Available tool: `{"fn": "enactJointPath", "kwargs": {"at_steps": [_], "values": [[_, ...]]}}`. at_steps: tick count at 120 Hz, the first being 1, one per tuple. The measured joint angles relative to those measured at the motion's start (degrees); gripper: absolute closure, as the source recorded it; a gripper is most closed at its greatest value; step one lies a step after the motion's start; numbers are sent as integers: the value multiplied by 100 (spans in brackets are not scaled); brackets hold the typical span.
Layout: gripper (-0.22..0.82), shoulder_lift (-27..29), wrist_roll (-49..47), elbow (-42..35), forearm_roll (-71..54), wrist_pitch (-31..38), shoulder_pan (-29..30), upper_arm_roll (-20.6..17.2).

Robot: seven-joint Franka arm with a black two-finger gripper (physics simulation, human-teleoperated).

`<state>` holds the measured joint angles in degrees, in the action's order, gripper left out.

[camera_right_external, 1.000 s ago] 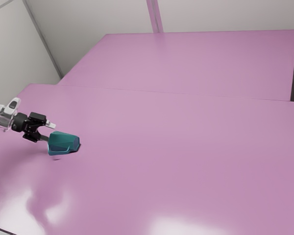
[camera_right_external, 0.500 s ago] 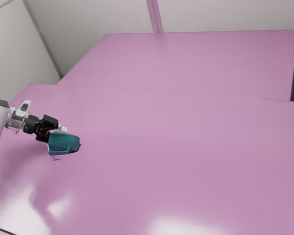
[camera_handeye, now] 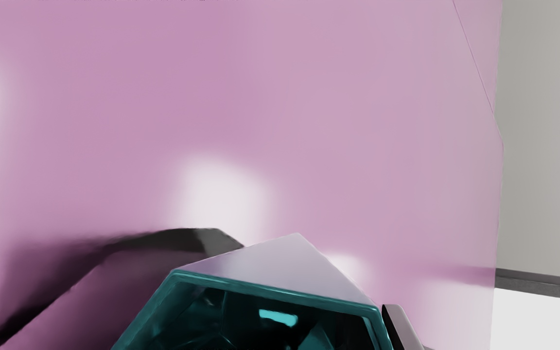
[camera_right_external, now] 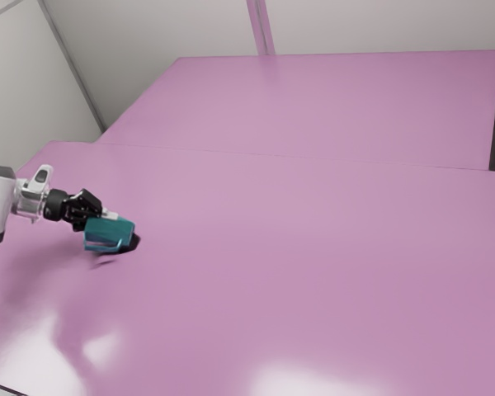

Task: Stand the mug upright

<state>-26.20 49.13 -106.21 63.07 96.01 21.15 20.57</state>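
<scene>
In the exterior view the teal mug [camera_right_external: 110, 233] lies on its side, slightly tilted over the pink table, its mouth toward my hand and its handle low on the near side. My gripper [camera_right_external: 106, 216] is at the mouth's upper edge, shut on the mug's wall. In the wrist view the open mouth of the mug [camera_handeye: 275, 288] faces the camera. There my gripper [camera_handeye: 381, 333] has one pale finger outside the wall; a dark shape just inside is partly hidden.
The pink table [camera_right_external: 297, 247] extends far toward the exterior view's right. Behind it is another pink surface [camera_right_external: 338, 107], with grey walls beyond. A dark shadow [camera_handeye: 163, 240] falls on the table beside the mug.
My hand moved forward to the mug, then the fingers closed on its wall. The mug has since tilted and risen slightly, and its shadow below has widened.
</scene>
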Motion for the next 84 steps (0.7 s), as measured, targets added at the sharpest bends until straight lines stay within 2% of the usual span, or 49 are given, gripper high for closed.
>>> {"fn": "enactJointPath", "kwargs": {"at_steps": [15,26,36,54,72,84], "values": [[74,54,-13,488,-197,-43,-119,-186],[75,93,-37,1288,-1107,5,-308,-454],[75,106,-57,1589,-2023,218,-576,-588],[75,29,-191,1638,-3612,934,-1032,-798],[75,-81,-523,1428,-5109,1903,-1139,-1163],[75,-87,-794,1215,-5740,2459,-1165,-1255]]}}
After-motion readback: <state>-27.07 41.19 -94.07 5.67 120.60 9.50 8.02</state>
